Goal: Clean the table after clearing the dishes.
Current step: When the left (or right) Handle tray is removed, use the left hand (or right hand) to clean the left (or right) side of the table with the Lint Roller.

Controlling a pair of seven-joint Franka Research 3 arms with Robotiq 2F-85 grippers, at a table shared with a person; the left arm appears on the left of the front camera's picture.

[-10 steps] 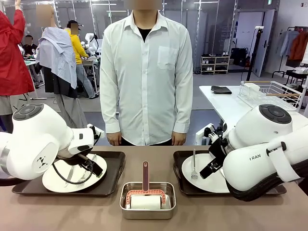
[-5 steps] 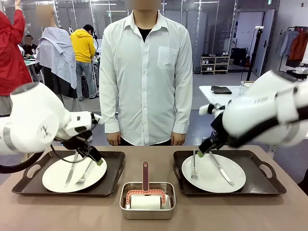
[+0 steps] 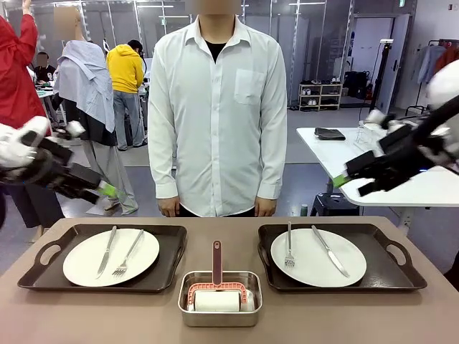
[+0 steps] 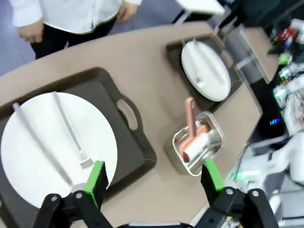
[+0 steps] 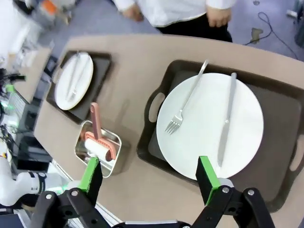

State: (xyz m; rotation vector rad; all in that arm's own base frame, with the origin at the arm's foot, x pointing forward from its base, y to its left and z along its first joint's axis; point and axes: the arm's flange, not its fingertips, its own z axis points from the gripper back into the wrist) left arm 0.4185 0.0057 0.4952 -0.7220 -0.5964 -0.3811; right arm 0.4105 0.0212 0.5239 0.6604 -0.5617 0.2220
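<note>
On the brownish-taupe table (image 3: 323, 319), the small steel pan (image 3: 219, 320) lies between the left brown tray (image 3: 171, 258), bearing the left white plate (image 3: 80, 266), and the right brown tray (image 3: 391, 247), bearing the right white plate (image 3: 310, 269).

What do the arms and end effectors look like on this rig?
Left end effector: black two-finger linkage with bright green pads. Right end effector: identical build and colours. Left arm and right arm: white rounded shells, going black at the wrist.
</note>
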